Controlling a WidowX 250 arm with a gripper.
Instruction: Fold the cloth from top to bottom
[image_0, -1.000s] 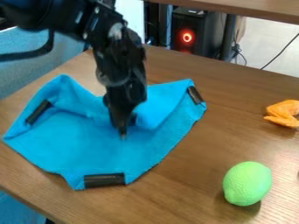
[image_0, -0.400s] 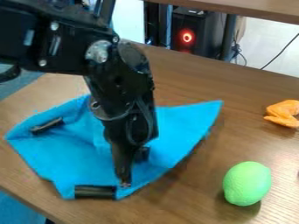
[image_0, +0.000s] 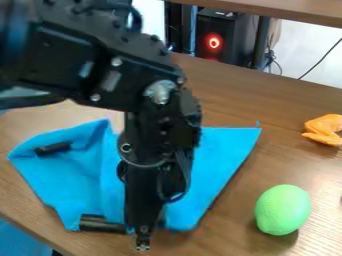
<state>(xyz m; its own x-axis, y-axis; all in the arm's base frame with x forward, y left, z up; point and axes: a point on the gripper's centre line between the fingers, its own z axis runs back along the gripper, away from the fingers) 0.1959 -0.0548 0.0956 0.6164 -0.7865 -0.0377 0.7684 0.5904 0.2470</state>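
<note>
Cloth (image_0: 73, 175) is spread on the table (image_0: 267, 100), partly hidden by the gripper (image_0: 142, 244), whose open or closed state cannot be told. Fold judged mostly made; rumpled portion left to be flattened.

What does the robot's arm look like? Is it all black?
Mostly! The arm is black and chunky, with small silvery screws and a bigger, round silvery part. The tool is black and long, with a dark cable curving above it.
</note>
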